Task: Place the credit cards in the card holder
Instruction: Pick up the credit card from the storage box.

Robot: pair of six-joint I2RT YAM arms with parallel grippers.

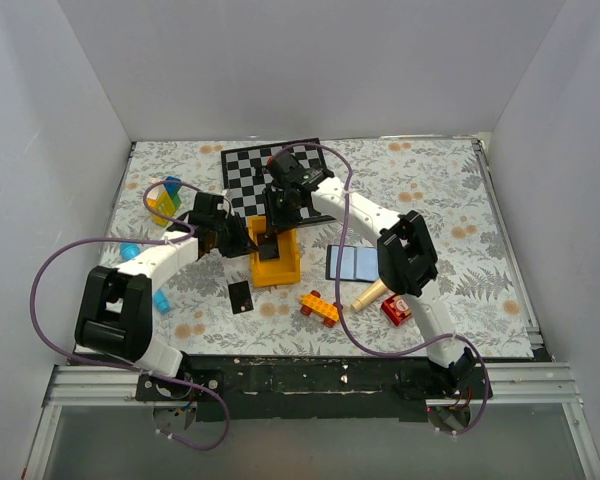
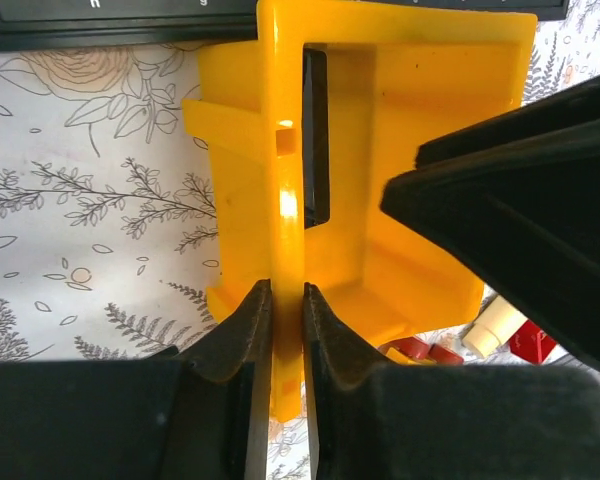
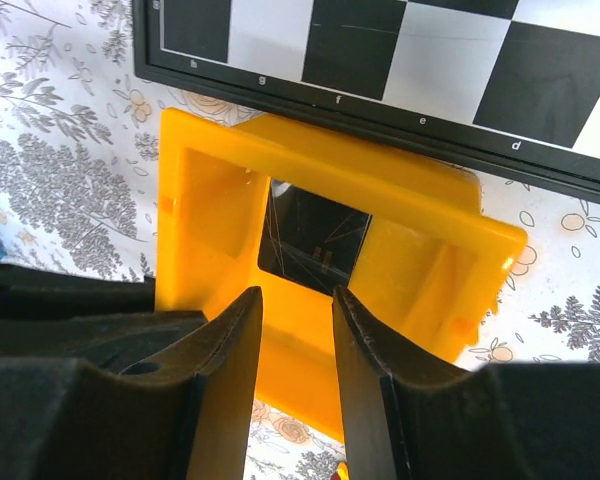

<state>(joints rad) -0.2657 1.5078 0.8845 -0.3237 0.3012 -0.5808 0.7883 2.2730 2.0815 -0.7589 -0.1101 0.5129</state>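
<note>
Your left end effector (image 2: 287,330) is clamped on the left wall of the yellow bin (image 2: 350,250), with its fingers (image 2: 248,345) pinching the plastic from both sides. Your right end effector (image 3: 295,345) hangs just above the same bin, jaws partway apart with nothing between them. Right under it, one credit card (image 3: 315,240) sits inside the bin. A second credit card (image 1: 241,296) lies flat on the counter (image 1: 450,200), a bit closer to the arm bases than your left end effector and clear of the bin. The card holder (image 1: 352,262) lies open, blue-grey side up, off to the right of your right end effector and on the near side. Neither end effector touches it. The chessboard (image 1: 270,165) sits just past the bin.
</note>
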